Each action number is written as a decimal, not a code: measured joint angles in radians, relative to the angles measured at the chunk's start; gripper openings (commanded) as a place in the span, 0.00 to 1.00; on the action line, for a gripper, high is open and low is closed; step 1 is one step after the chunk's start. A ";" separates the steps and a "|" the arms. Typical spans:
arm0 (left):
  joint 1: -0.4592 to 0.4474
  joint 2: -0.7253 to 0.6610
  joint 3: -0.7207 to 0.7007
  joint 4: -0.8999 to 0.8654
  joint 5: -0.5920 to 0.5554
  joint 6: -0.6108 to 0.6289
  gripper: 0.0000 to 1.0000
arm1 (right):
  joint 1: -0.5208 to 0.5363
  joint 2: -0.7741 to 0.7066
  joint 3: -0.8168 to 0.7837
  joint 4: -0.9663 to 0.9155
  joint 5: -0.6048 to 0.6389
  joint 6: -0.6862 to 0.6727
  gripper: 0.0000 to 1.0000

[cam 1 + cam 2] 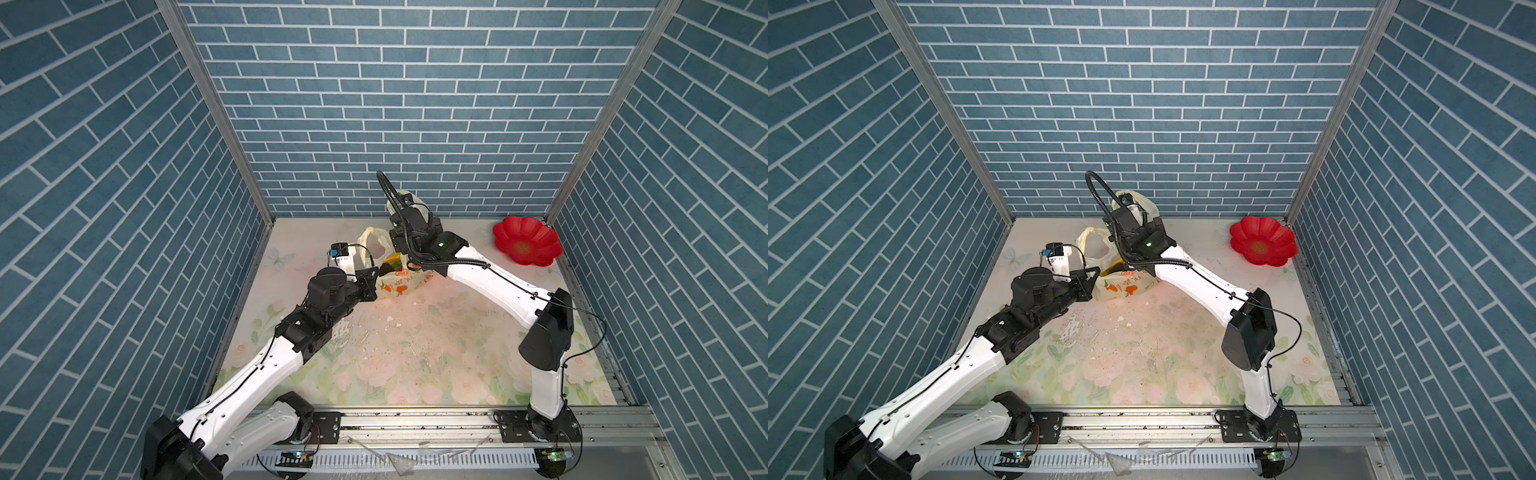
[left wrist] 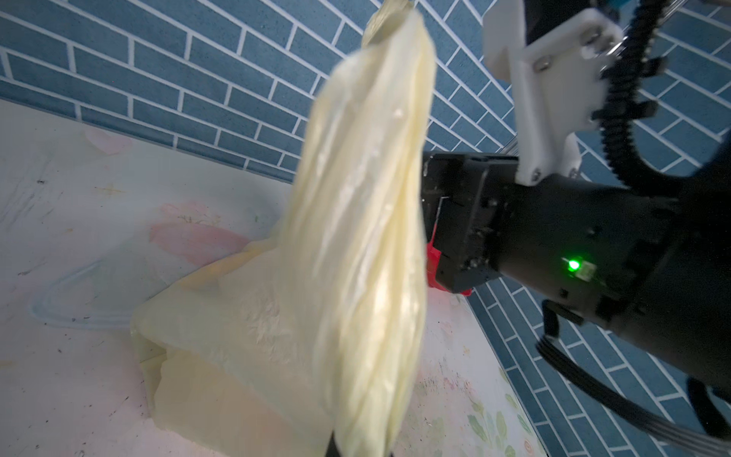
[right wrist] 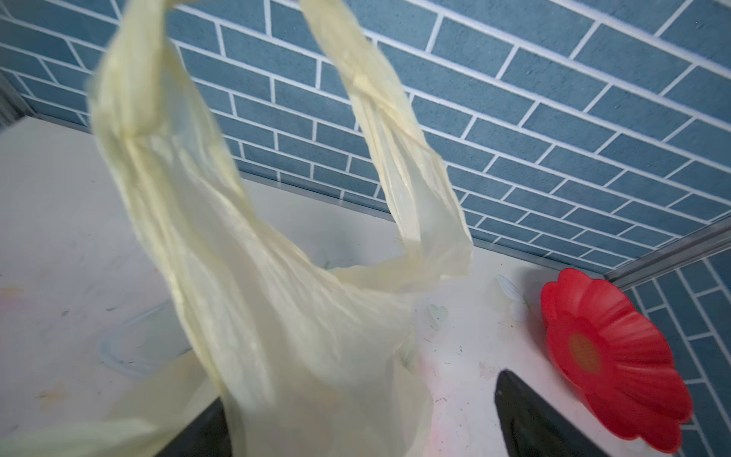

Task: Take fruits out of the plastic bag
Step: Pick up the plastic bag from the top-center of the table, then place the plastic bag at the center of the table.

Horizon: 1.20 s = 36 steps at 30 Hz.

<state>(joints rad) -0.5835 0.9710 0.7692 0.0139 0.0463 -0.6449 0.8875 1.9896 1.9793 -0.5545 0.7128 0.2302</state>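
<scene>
The left gripper (image 1: 377, 274) is clamped shut on the rim of the plastic bag (image 1: 401, 286), so its mouth gapes. The right gripper (image 3: 356, 431), spread wide and holding nothing, straddles bag film, the fruits (image 1: 394, 262) just beneath it.

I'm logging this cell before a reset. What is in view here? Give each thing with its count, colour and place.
plastic bag: one, pale cream-yellow with orange prints, back middle of the table, both loop handles lifted.
fruits: count cannot be told, yellow, green and red bits showing in the bag's mouth.
plate: one, red, flower-shaped, far right corner.
table: one, pale floral print, scuffed, with small white flecks.
walls: three, blue brick pattern, at the left, back and right.
left gripper: one, black, shut on the plastic bag at the side toward its own arm.
right gripper: one, black, jaws wide apart at the bag's top, film hanging between them.
</scene>
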 measured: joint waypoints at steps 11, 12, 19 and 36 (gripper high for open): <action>0.000 0.014 -0.001 -0.028 -0.045 -0.032 0.00 | -0.143 -0.041 -0.080 -0.005 -0.056 0.132 0.02; 0.000 0.027 0.004 -0.039 -0.055 -0.040 0.00 | -0.148 -0.097 -0.169 0.047 -0.076 0.140 0.00; 0.018 0.215 0.179 -0.079 -0.052 -0.058 0.00 | -0.170 -0.425 -0.522 0.280 -0.197 0.202 0.00; 0.025 0.152 -0.102 0.037 -0.066 -0.214 0.08 | -0.206 -0.906 -1.354 0.614 -0.311 0.690 0.00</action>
<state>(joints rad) -0.5583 1.1233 0.6670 0.0509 -0.0200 -0.8585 0.6815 1.0832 0.6254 0.0597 0.4015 0.9207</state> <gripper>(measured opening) 0.047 0.047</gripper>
